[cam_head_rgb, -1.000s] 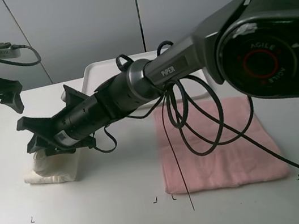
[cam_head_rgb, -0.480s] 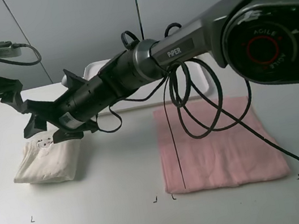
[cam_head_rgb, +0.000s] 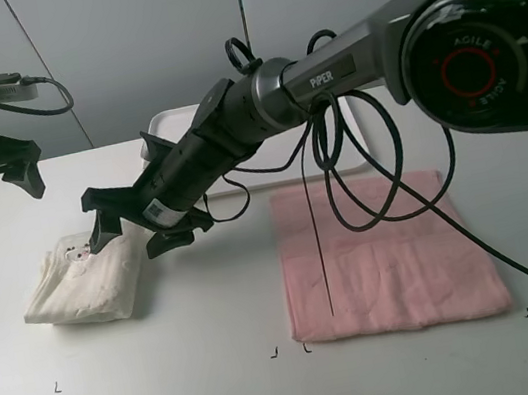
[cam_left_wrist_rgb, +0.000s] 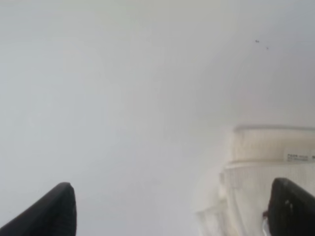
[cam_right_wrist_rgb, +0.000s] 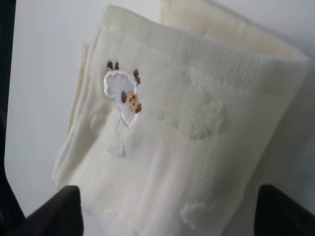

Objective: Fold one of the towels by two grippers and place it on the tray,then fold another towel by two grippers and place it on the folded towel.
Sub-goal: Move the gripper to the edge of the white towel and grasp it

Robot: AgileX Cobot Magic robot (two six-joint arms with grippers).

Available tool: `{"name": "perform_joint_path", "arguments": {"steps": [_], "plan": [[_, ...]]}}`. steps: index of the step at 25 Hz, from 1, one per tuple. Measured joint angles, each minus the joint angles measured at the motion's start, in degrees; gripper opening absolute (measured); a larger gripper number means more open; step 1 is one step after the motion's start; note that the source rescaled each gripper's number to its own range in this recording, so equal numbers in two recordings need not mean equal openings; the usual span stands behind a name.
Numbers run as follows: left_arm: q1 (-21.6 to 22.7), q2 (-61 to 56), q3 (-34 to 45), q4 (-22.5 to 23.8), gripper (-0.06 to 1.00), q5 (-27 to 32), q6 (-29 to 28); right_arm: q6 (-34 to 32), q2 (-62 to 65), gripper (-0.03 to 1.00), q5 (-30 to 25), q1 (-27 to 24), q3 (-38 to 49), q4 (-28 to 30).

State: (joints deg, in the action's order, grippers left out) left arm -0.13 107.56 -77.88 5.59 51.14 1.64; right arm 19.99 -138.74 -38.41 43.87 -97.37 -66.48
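The cream-white towel (cam_head_rgb: 81,284) lies folded in a thick bundle on the table at the left, with a small embroidered patch on top (cam_right_wrist_rgb: 125,96). My right gripper (cam_head_rgb: 126,231) reaches across the middle and hovers open just above its right edge, holding nothing; in the right wrist view the towel (cam_right_wrist_rgb: 187,128) fills the space between the fingertips (cam_right_wrist_rgb: 54,211). My left gripper (cam_head_rgb: 1,186) hangs open, high at the far left, and its view shows the towel's end (cam_left_wrist_rgb: 266,157). The pale pink towel (cam_head_rgb: 386,258) lies flat and unfolded at the right. The white tray (cam_head_rgb: 170,122) sits at the back, mostly hidden by the right arm.
Black cables (cam_head_rgb: 361,171) loop down from the right arm over the pink towel's back half. Small black marks (cam_head_rgb: 274,354) line the table near its front edge. A grey wall stands behind the table.
The right gripper has opened, let go of the cream towel and moved to the right. The towel now lies freed on the table. The left gripper stays put.
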Motion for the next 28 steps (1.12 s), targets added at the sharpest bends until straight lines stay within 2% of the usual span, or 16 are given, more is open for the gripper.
{"name": "perform_joint_path", "arguments": {"steps": [13, 23, 25, 28], "plan": [[0.00, 0.00, 0.00, -0.99, 0.99, 0.00, 0.49, 0.18, -0.53, 0.79, 4.39, 1.75, 1.72, -2.95], [0.00, 0.00, 0.00, -1.88, 0.99, 0.23, 1.40, 1.44, -2.26, 0.73, 5.75, 2.37, 1.72, -6.42], [0.00, 0.00, 0.00, -1.85, 0.99, 0.14, 1.40, 1.55, -2.62, 0.70, 5.90, 2.37, 1.72, -6.95], [0.00, 0.00, 0.00, -1.85, 0.99, 0.14, 1.40, 2.31, -2.88, 0.57, 7.71, 2.75, 1.72, -7.46]]}}
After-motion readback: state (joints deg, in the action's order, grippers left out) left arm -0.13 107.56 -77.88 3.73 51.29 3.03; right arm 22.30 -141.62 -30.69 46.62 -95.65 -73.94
